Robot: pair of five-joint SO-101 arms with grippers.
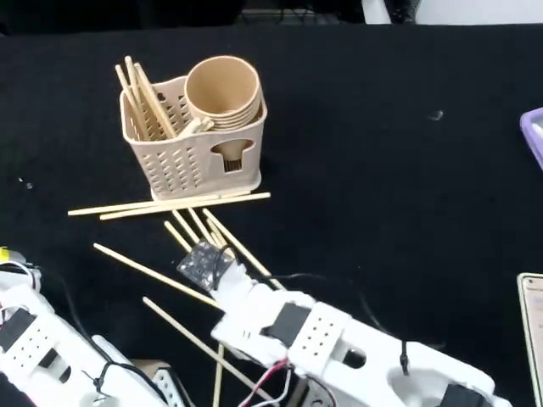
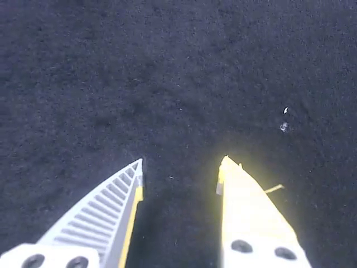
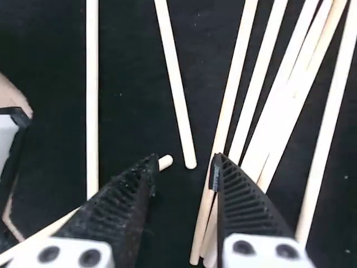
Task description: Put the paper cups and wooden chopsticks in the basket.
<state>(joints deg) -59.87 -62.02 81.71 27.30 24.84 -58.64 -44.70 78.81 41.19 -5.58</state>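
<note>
Looking down from above, the beige slotted plastic basket (image 1: pixel 191 157) already holds the stacked tan paper cups (image 1: pixel 223 89). Loose pale wooden chopsticks (image 1: pixel 170 204) lie on the black worktop (image 1: pixel 382 170) in front of it, with the right hand (image 1: pixel 202 263) among them.

At the left wrist, the left hand (image 2: pixel 179 167) is spread apart over bare worktop, so I'd say it is the farther one.

At the right wrist, the fingers are apart on either side of the end of one chopstick (image 3: pixel 175 84), whose shaft runs straight away from the hand.
</note>
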